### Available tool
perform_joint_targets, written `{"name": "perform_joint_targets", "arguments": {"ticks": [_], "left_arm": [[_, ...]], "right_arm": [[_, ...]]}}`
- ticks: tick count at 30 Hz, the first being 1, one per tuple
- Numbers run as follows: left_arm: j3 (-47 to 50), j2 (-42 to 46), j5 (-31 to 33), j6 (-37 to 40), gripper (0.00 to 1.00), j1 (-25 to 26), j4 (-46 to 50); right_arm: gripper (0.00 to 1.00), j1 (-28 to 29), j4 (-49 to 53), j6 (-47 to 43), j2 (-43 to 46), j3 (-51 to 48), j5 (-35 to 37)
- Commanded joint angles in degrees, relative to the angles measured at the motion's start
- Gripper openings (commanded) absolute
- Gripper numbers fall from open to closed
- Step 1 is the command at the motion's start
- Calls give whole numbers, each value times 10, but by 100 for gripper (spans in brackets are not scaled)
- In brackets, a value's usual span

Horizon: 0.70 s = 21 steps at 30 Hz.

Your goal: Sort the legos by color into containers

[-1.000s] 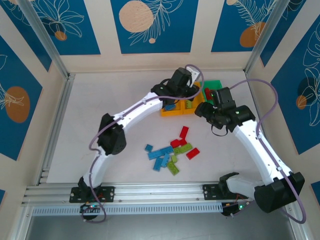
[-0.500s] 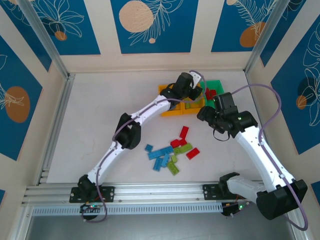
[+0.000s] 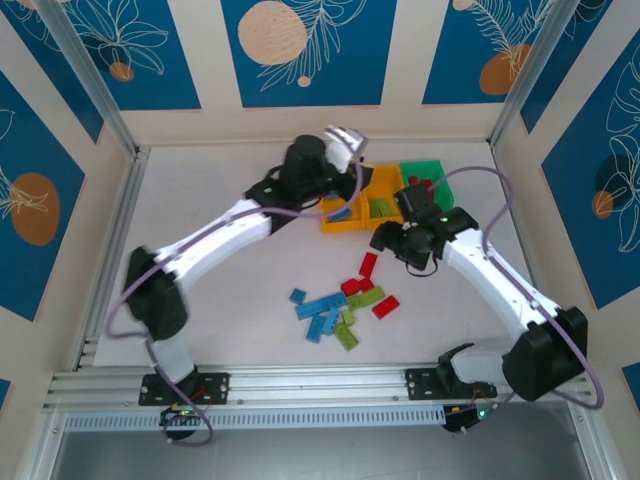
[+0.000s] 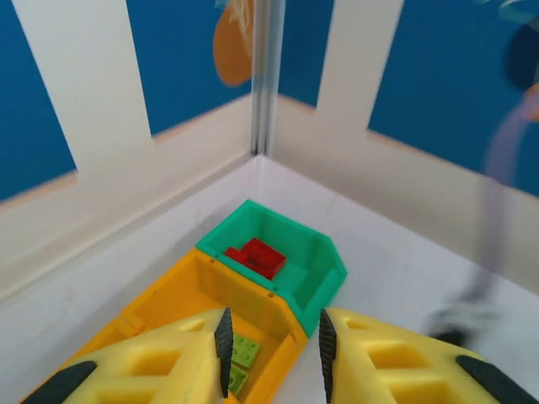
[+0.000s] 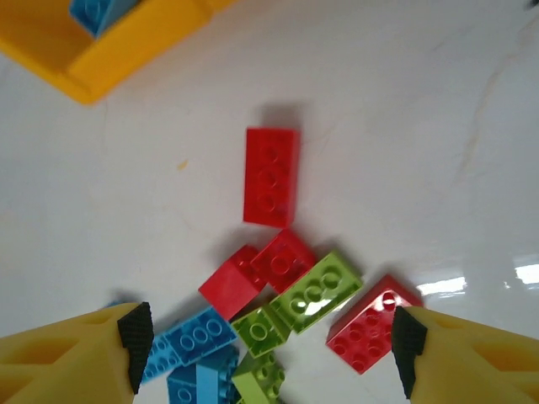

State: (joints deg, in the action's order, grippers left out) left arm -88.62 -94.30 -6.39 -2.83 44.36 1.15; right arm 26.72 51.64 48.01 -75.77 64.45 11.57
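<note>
The loose legos lie in a pile [image 3: 342, 300] at mid-table: blue bricks [image 3: 320, 308], lime bricks [image 3: 365, 297] and red bricks [image 3: 368, 264]. My right gripper [image 3: 392, 240] hovers open just above the pile; its wrist view shows red [image 5: 271, 177], lime [image 5: 316, 290] and blue [image 5: 194, 337] bricks between its wide-spread fingers [image 5: 135, 345]. The three joined containers stand behind: two orange bins [image 3: 340, 224] and a green bin [image 3: 428, 166]. My left gripper [image 3: 343, 140] is raised above them, open and empty. Red bricks [image 4: 257, 255] lie in the green bin [image 4: 333, 261], lime bricks [image 4: 244, 353] in an orange bin [image 4: 168, 303].
Blue patterned walls enclose the table on three sides, with metal posts [image 3: 95, 80] in the back corners. An aluminium rail [image 3: 300, 380] runs along the near edge. A blue brick [image 5: 97, 13] sits in the orange bin [image 5: 135, 42] closest to the pile.
My left arm has lifted and shifted a little to the left, still above the bins. My right gripper has moved from the green bin down toward the pile.
</note>
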Motion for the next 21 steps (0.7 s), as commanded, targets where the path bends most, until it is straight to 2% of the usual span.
{"name": "perform_joint_targets", "arguments": {"ticks": [1, 6, 11, 13, 18, 21], "left_arm": [[93, 123, -18, 71, 34, -3, 47], [205, 314, 32, 182, 37, -3, 180], [255, 436, 0, 330, 47, -3, 357], [276, 471, -12, 376, 58, -3, 421], [330, 538, -17, 391, 95, -3, 487], [347, 548, -19, 380, 100, -3, 509]], "right_arm": [[77, 52, -13, -21, -43, 31, -40], [76, 153, -23, -75, -151, 95, -57], [76, 244, -26, -179, -262, 174, -23], [77, 271, -35, -240, -300, 191, 2], [81, 287, -63, -336, -358, 202, 13], [80, 288, -70, -368, -385, 204, 12]]}}
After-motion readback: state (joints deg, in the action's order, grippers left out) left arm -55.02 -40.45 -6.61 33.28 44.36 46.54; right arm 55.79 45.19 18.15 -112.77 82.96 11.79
